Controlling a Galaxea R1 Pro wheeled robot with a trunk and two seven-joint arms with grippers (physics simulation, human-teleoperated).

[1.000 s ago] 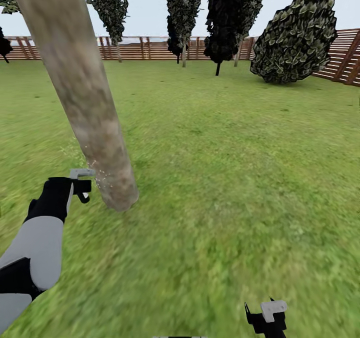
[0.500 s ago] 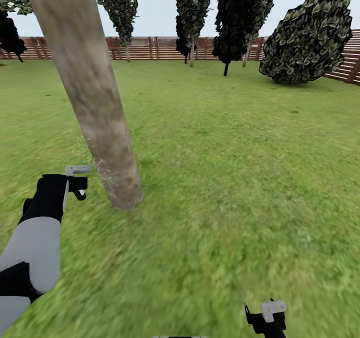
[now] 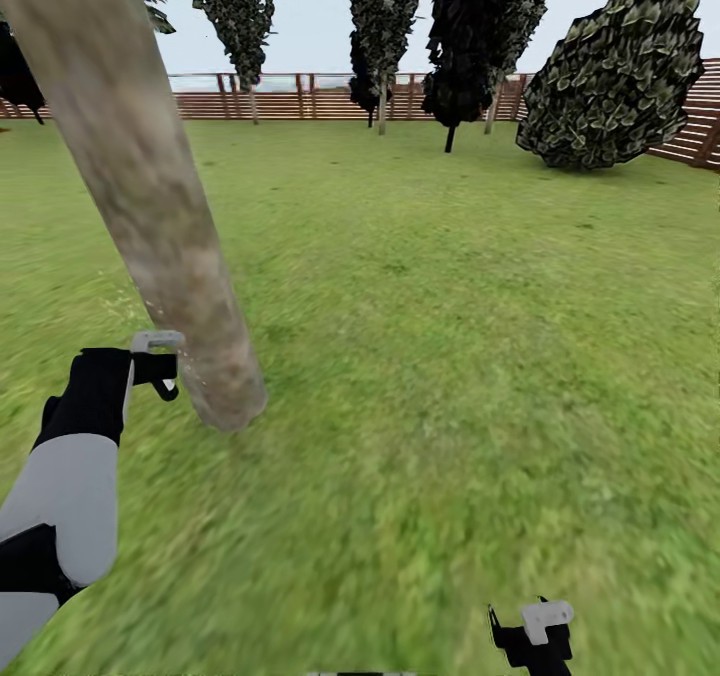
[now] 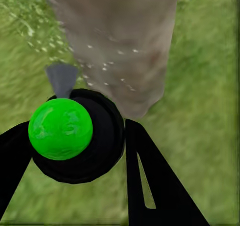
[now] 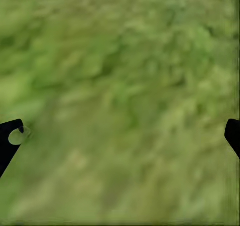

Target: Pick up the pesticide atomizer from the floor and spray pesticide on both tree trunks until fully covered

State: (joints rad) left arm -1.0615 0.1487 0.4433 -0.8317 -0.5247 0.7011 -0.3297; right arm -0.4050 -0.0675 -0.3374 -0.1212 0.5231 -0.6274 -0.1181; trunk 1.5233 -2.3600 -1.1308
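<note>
Head view shows the tree trunk [image 3: 150, 196] as a thick, pale grey-brown column leaning from 11 o'clock down to its foot on the lawn [image 3: 450, 356] at about 8 o'clock. Just beside that foot, at 9 o'clock, the left end effector [image 3: 160, 366] holds the pesticide atomizer [image 3: 155, 341], its grey head pointed at the bark, with pale specks scattered near the base of the trunk. From the left wrist view the atomizer [image 4: 75, 136] shows a green ball on a black round body with a grey nozzle aimed at the trunk [image 4: 115, 40], the black fingers [image 4: 155, 181] pinching it from both sides. Low at 5 o'clock, the right end effector [image 3: 532, 631] hangs over the grass; in the right wrist view its fingertips [image 5: 10, 138] stand spread wide apart above bare lawn. Along 12 o'clock runs the wooden fence [image 3: 300, 101] behind narrow dark trees [image 3: 385, 16].
</note>
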